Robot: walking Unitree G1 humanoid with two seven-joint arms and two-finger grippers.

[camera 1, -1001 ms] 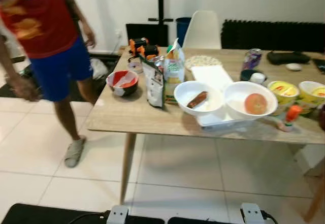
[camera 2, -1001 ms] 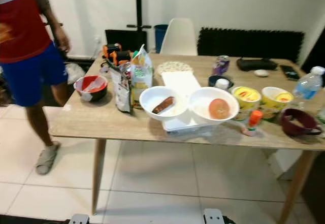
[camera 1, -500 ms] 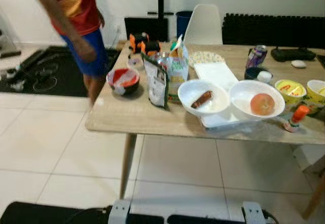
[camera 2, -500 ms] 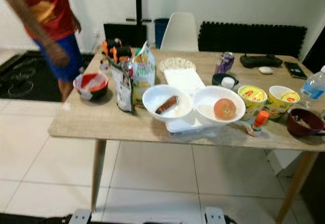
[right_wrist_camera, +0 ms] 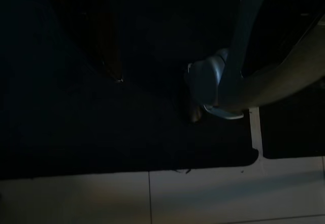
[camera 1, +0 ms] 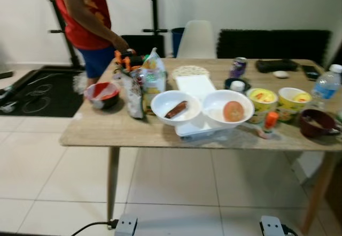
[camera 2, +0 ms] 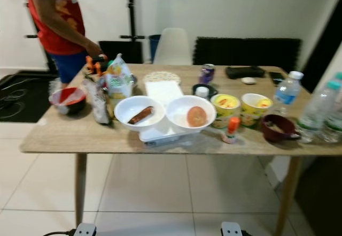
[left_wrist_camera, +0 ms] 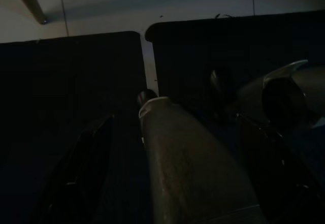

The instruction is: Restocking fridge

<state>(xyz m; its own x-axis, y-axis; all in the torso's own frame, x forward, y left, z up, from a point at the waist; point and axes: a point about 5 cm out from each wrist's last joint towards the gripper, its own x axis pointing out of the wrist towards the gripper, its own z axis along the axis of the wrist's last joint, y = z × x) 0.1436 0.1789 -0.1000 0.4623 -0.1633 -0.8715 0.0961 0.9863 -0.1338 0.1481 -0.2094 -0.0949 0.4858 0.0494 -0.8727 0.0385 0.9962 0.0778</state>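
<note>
A wooden table [camera 1: 133, 131] stands ahead, loaded with food. At its middle are two white bowls, one [camera 1: 175, 107] holding a brown sausage [camera 1: 177, 109], the other [camera 1: 228, 107] a round orange-red fruit [camera 1: 233, 111]. Both rest on a white tray [camera 1: 195, 86]. Snack bags [camera 1: 152, 78] stand left of them, beside a red bowl [camera 1: 102, 94]. Two yellow cups [camera 1: 260, 98] and a water bottle [camera 1: 324, 85] sit to the right. In the dark left wrist view my left gripper [left_wrist_camera: 175, 148] hangs open over black matting, beside my leg. The right wrist view shows dim black matting and pale tile.
A person in a red shirt [camera 1: 85, 16] stands at the table's far left corner, one hand on things there. A white chair [camera 1: 196, 39] stands behind the table. A dark red bowl [camera 1: 315, 122] sits near the right edge. Pale tile floor [camera 1: 171, 188] lies between me and the table.
The person walked from the front left round to the table's far left corner. The camera has shifted, so more of the table's right end shows. Nothing on the table moved.
</note>
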